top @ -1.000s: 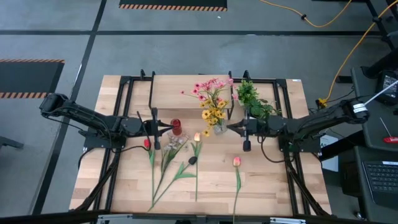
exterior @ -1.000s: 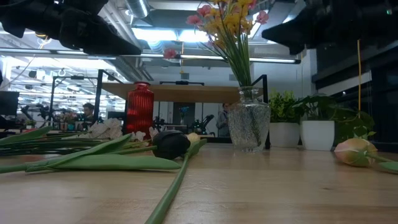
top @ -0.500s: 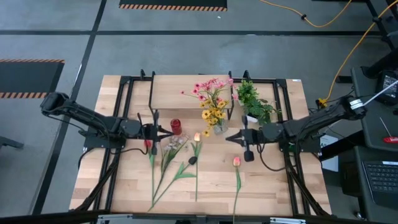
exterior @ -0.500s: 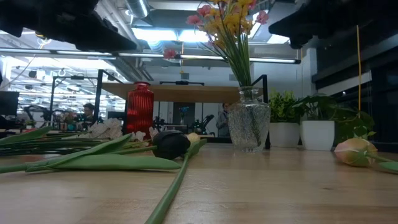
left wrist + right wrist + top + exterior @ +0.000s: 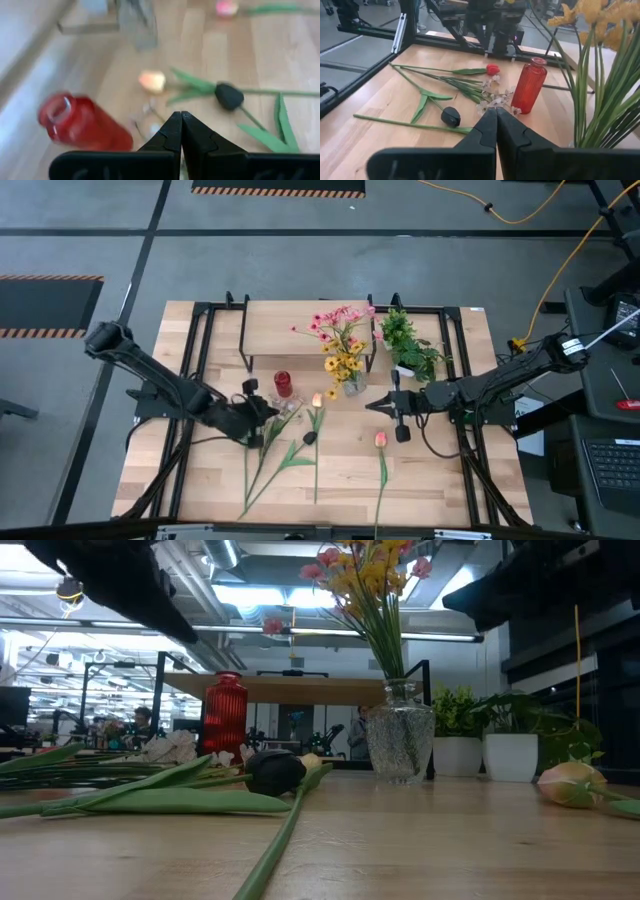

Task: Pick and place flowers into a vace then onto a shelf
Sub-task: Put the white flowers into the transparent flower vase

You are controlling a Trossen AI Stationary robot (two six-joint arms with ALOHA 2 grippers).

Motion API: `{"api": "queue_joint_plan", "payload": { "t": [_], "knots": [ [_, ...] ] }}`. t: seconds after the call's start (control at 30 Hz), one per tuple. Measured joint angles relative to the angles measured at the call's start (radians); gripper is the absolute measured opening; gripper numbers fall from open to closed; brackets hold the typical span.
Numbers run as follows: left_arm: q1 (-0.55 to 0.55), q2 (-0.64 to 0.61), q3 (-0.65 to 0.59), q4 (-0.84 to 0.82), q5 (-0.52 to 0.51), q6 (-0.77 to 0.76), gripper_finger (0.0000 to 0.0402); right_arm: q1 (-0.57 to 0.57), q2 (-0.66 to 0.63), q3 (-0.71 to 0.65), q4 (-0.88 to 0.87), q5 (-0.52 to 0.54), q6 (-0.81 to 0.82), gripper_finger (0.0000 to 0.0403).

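Observation:
Loose flowers lie on the table by their stems and blooms: a white cluster [image 5: 281, 412], a peach tulip [image 5: 317, 400], a dark tulip [image 5: 310, 437] and a pink tulip [image 5: 381, 440]. A red tulip [image 5: 492, 69] shows in the right wrist view. A clear glass vase [image 5: 352, 386] holds pink and yellow flowers and stands in front of the shelf [image 5: 300, 330]. A red vase [image 5: 283, 384] stands to its left. My left gripper [image 5: 270, 409] hangs shut above the white cluster. My right gripper [image 5: 368, 407] hangs shut, right of the glass vase.
A leafy green plant in a white pot [image 5: 405, 345] stands at the shelf's right end. Black frame rails [image 5: 190, 380] run along both sides of the table. Bare wood lies at the near right [image 5: 440, 480].
My left gripper has swung toward the table's near edge and a little to the right, turning as it went, and now hangs over the white cluster. My right gripper has drifted toward the near edge. Both have stayed shut. No flower has moved.

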Motion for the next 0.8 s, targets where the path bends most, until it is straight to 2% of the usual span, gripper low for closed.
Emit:
{"api": "queue_joint_plan", "payload": {
  "t": [0.23,0.4,0.57,0.8],
  "knots": [
    [-0.037,0.205,0.293,-0.455,0.108,-0.359,0.0002,0.0,0.0,0.0,0.005,0.0,-0.025,0.001],
    [-0.052,0.306,0.444,-0.69,0.227,-0.598,0.0002,0.0,0.0,0.0,0.006,0.0,-0.035,0.0004],
    [-0.069,0.36,0.501,-0.737,0.351,-0.751,0.0002,0.0,0.0,0.0,0.015,0.0,-0.019,0.0007],
    [-0.09,0.404,0.502,-0.728,0.385,-0.809,0.0004,0.0,0.0,-0.001,0.048,0.0,-0.009,0.0015]
  ]
}}
